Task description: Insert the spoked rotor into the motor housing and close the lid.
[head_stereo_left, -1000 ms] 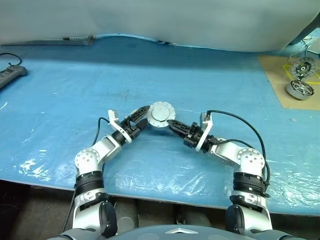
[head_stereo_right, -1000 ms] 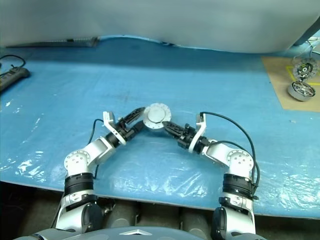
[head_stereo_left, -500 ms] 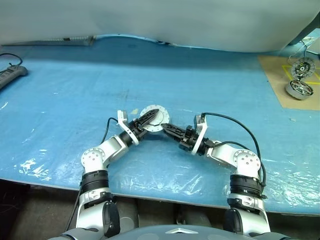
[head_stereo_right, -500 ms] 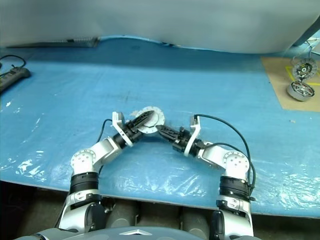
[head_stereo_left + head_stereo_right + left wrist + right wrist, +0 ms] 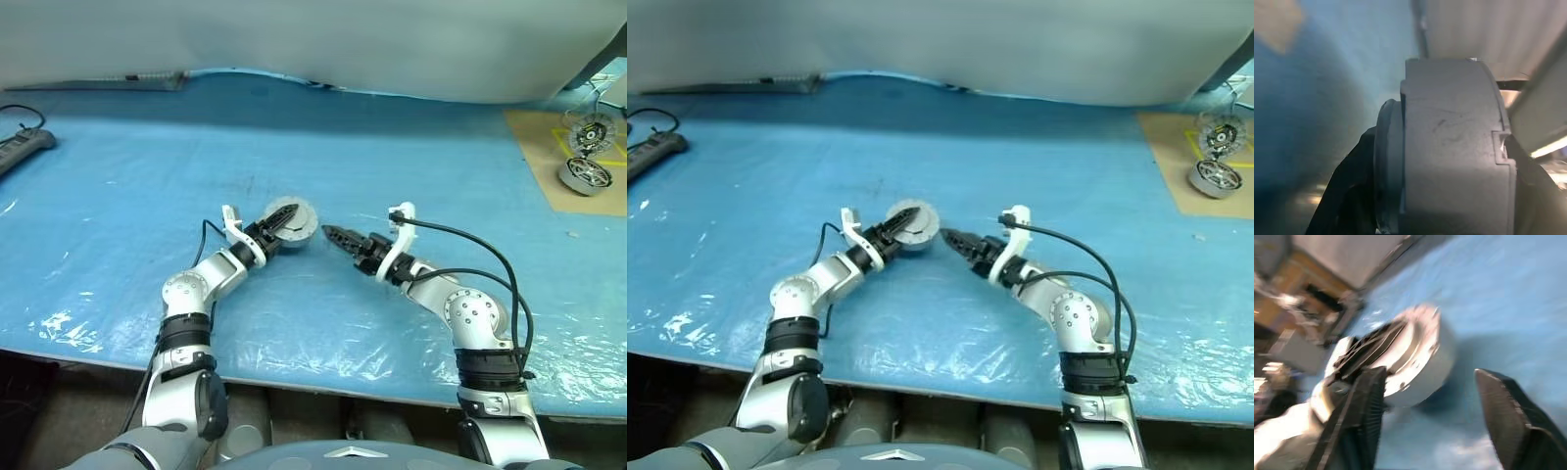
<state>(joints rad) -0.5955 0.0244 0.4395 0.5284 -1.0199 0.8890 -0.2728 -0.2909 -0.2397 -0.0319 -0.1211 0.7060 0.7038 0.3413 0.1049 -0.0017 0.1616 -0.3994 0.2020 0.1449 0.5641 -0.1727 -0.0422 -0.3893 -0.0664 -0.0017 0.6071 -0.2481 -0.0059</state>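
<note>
Grey motor housing, lid closed, is held mid-frame just above the desk, left gripper clamping it steady; right gripper is gaping wide beside.

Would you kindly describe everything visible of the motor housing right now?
The motor housing is a round, shallow, silver-grey metal drum with its lid closed, held tilted just above the blue table cover. The left pincer is shut on it, black fingers across its faces. The right pincer stands open just beside it, apart.

A workshop bench: blue plastic sheet, power strip, spare motor parts on cardboard.
</note>
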